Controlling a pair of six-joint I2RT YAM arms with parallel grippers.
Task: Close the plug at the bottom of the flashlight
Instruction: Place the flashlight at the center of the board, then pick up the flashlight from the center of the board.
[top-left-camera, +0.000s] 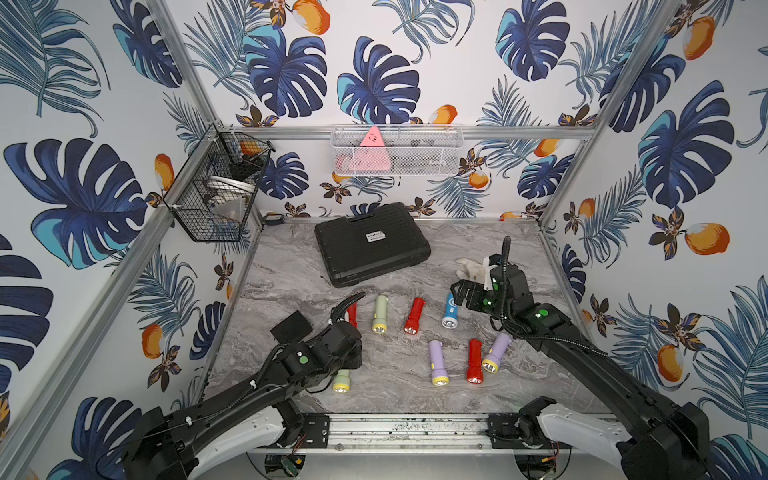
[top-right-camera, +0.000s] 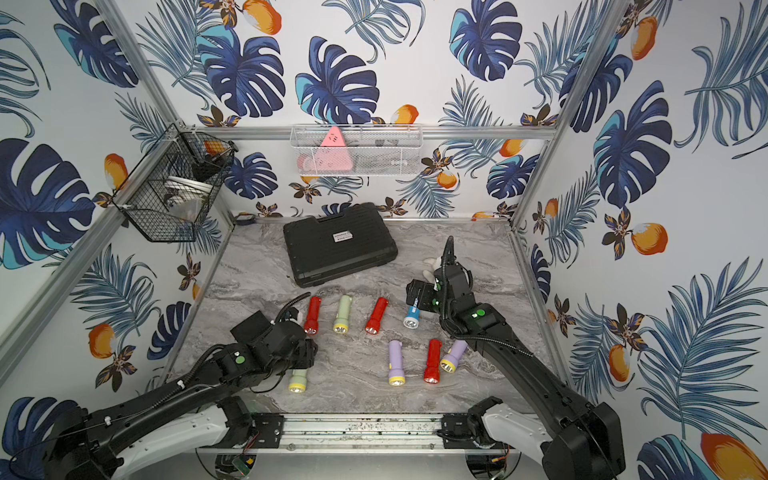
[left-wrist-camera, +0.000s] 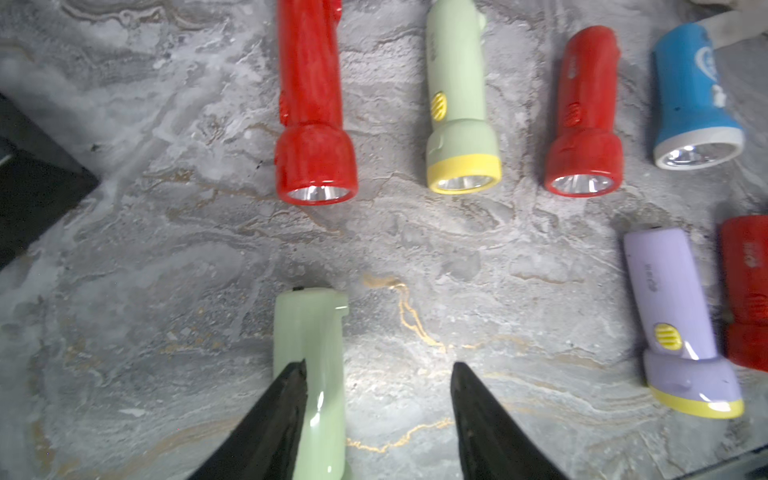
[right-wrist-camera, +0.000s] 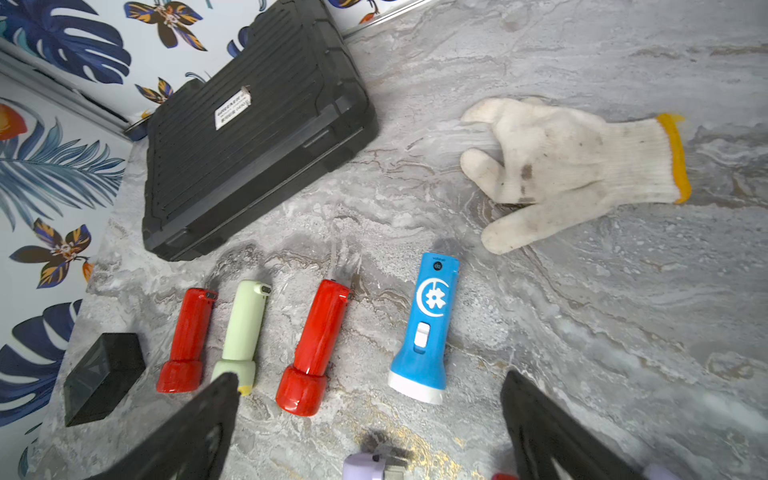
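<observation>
Left hand (left-wrist-camera: 378, 368) spread, one finger over the pale green flashlight (left-wrist-camera: 309, 332), which lies well apart from the black case (top-left-camera: 372, 243). Off-centre closing may roll it sideways. Right hand (right-wrist-camera: 370, 376) spread, empty.

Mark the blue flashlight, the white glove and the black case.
blue flashlight (right-wrist-camera: 430, 320): right wrist view, middle of its body.
white glove (right-wrist-camera: 573, 166): right wrist view, on the palm.
black case (top-left-camera: 370, 249): in a top view, middle of the lid.
</observation>
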